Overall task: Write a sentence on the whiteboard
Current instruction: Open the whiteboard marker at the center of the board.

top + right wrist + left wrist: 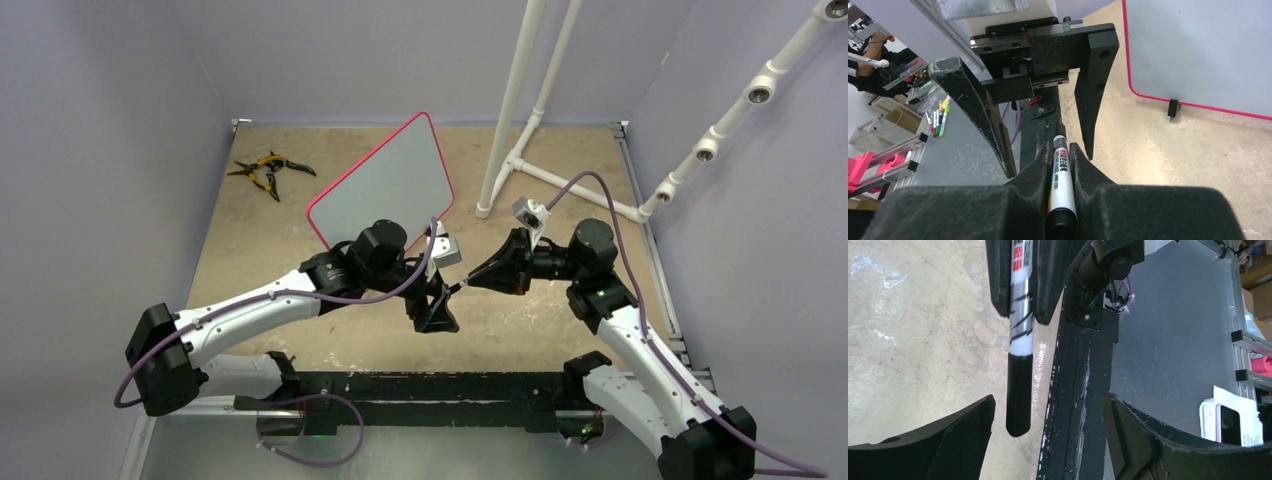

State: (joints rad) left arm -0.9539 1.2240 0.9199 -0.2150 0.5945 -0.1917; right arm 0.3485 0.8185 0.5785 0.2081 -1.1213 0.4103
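The whiteboard (385,180), white with a red-pink rim, stands tilted at the back middle of the table; its face (1198,50) shows plain white and the sentence is not in view. My right gripper (1060,150) is shut on a white marker (1062,185) with a printed label. The marker's black capped end (1018,395) points between the fingers (963,435) of my left gripper (1048,400), which is open and touches nothing. The two grippers meet tip to tip in front of the board, left gripper (440,305) and right gripper (475,278).
Yellow-handled pliers (268,172) lie at the table's back left. A white pipe frame (510,130) stands at the back right. A black rail (420,385) runs along the near edge. Coloured pens (938,120) sit off the table.
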